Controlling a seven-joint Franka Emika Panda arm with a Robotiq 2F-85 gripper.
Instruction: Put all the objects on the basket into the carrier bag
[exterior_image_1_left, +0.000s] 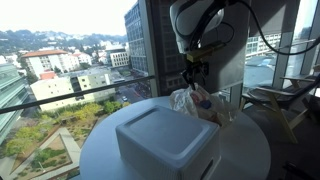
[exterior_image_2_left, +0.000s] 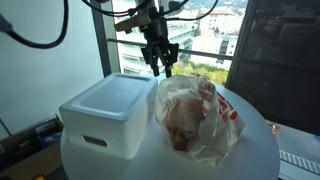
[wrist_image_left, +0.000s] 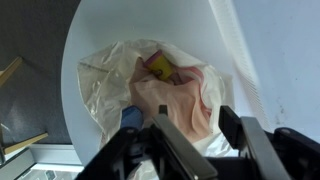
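The gripper (exterior_image_2_left: 160, 68) hangs directly above the carrier bag (exterior_image_2_left: 200, 120), over the side nearest the basket (exterior_image_2_left: 100, 110), with its jaws parted and gripping nothing. In the wrist view the bag's mouth lies straight below the jaws, with a red-and-yellow object (wrist_image_left: 160, 67) and a blue object (wrist_image_left: 131, 118) inside the bag. The basket stands just beside the bag on the desk (exterior_image_2_left: 255, 150), and its flat top is bare, so any further fetch would probably run sideways from the bag.

red print on carrier bag (exterior_image_2_left: 196, 122), too blurred to read
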